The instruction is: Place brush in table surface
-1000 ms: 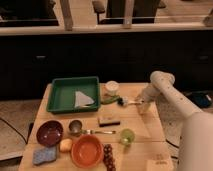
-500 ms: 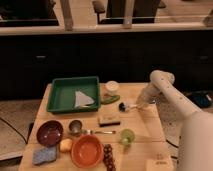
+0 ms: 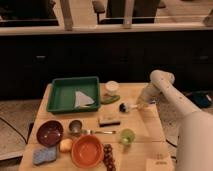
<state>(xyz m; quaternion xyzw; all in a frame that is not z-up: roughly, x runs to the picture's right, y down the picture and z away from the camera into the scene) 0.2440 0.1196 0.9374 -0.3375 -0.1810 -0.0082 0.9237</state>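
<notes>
The brush (image 3: 125,107) has a dark rounded head and a thin pale handle pointing right. It lies low over the right middle of the table surface (image 3: 146,126), a pale plank tabletop; I cannot tell if its head touches the wood. My gripper (image 3: 140,103) reaches down from the white arm on the right and is shut on the end of the handle.
A green tray (image 3: 60,93) holding a white sheet sits at the back left. A white cup (image 3: 112,87) and a green item (image 3: 110,99) lie left of the brush. Nearer are a tan block (image 3: 108,120), a metal utensil (image 3: 100,132), bowls (image 3: 87,150), a green fruit (image 3: 127,136) and grapes.
The gripper has closed from partly open to shut. Nothing else has moved.
</notes>
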